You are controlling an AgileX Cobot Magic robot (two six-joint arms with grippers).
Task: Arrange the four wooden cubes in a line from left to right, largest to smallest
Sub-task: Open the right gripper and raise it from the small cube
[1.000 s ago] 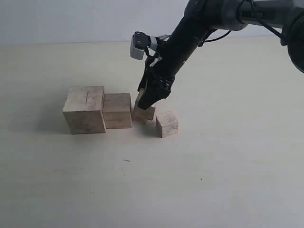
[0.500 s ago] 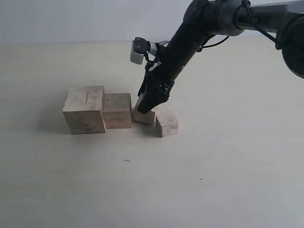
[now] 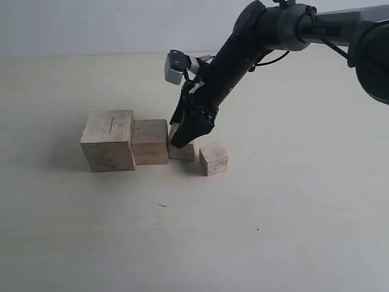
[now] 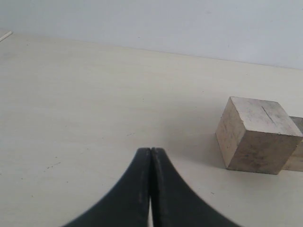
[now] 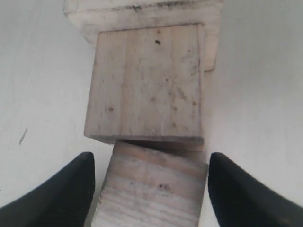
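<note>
right fingers (image 5: pixel 66 194) stand spread either side of the third cube (image 5: pixel 154 189), just beside the second cube (image 5: pixel 147 80); left fingers (image 4: pixel 137 189) are pressed closed.

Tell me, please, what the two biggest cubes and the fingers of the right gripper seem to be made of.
Largest cube: pale unpainted wood, matte; faint grain and a dark crack line on top.
Second cube: the same raw wood; fine grain lines and dark specks show.
Right gripper fingers: black, smooth, slightly dull; probably plastic or rubber, the look cannot settle which.
</note>
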